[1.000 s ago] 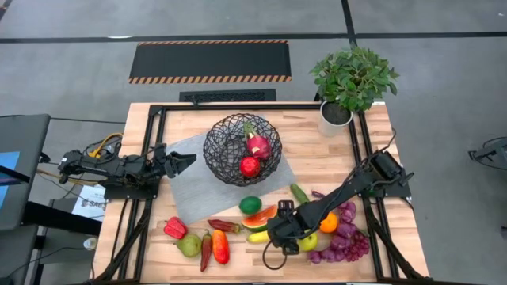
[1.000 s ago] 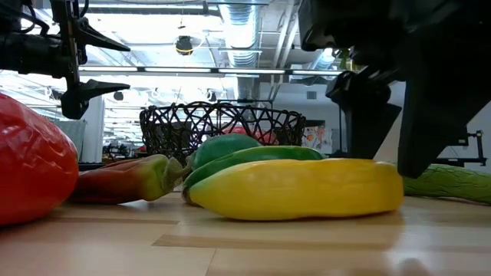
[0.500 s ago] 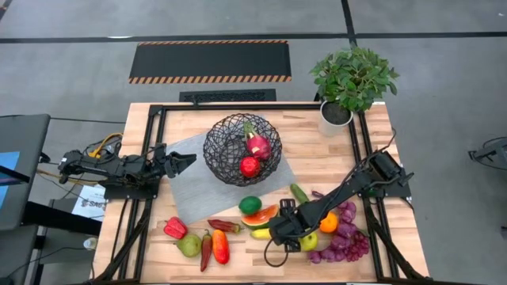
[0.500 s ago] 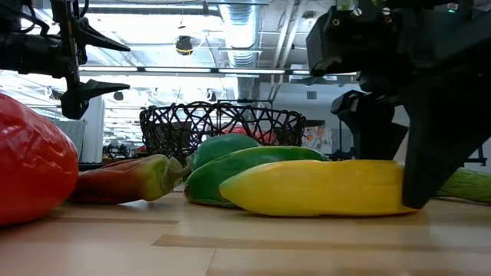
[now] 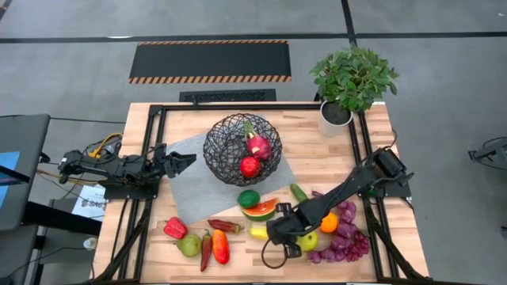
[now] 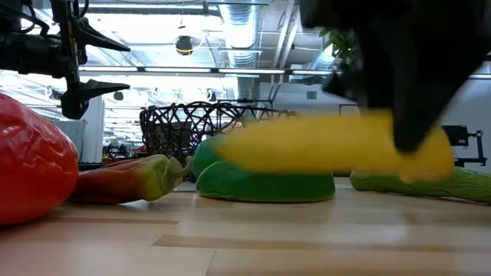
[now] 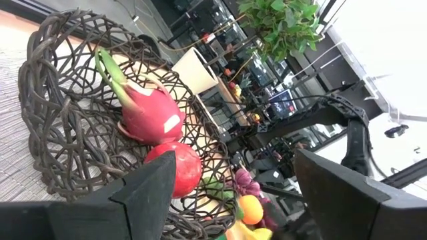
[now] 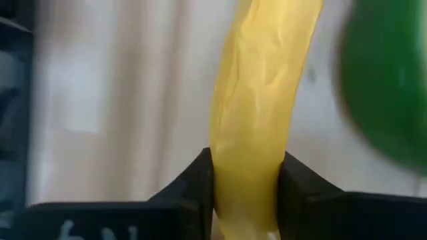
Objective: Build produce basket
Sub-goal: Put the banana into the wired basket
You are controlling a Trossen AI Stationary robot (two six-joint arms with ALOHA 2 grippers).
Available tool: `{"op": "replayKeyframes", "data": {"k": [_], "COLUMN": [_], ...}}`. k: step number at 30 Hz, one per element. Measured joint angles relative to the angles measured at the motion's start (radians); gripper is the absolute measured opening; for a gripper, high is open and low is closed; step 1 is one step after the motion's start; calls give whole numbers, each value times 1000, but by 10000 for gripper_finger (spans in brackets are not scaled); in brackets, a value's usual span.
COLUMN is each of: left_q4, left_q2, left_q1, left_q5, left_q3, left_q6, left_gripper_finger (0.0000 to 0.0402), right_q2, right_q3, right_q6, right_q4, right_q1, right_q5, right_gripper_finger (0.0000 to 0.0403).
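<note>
Yellow banana (image 8: 257, 107) sits clamped between your right gripper's (image 5: 272, 232) two dark fingers (image 8: 190, 183) — in the low view it hangs clear of the wood, above the watermelon slice (image 6: 265, 184). From above, that grip is at lower centre of the frame, beside the loose produce (image 5: 341, 229). Your basket (image 5: 242, 148) stands at centre on the grey mat (image 5: 190, 186), holding a dragon fruit (image 5: 257, 145) and a red apple (image 5: 249, 166). Your left gripper (image 5: 184, 161) waits at left of the basket — fingers spread, holding nothing.
</note>
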Motion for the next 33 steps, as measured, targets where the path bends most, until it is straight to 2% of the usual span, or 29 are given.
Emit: {"op": "replayKeyframes", "data": {"k": [6, 10, 13, 17, 24, 29, 33], "left_q4": [0, 0, 0, 0, 0, 0, 0], "left_q2": [0, 0, 0, 0, 0, 14, 26], "left_q1": [0, 0, 0, 0, 0, 0, 0], "left_q5": [-1, -3, -3, -3, 1, 0, 8], "left_q3": [0, 0, 0, 0, 0, 0, 0], "left_q6": [0, 0, -1, -9, -18, -28, -42], "left_gripper_finger": [289, 289, 289, 289, 289, 289, 289], "right_q2": [-114, -208, -252, -270, -200, -77, -7], "right_q3": [51, 98, 133, 155, 162, 164, 161], "right_q6": [5, 44, 130, 284, 517, 625, 679], "right_q4": [-5, 19, 80, 206, 358, 546, 567], "right_q1": [-36, -106, -188, -314, -460, -488, -504], "right_q5": [13, 126, 234, 254, 242, 234, 227], "right_gripper_finger": [143, 158, 157, 149, 155, 154, 148]}}
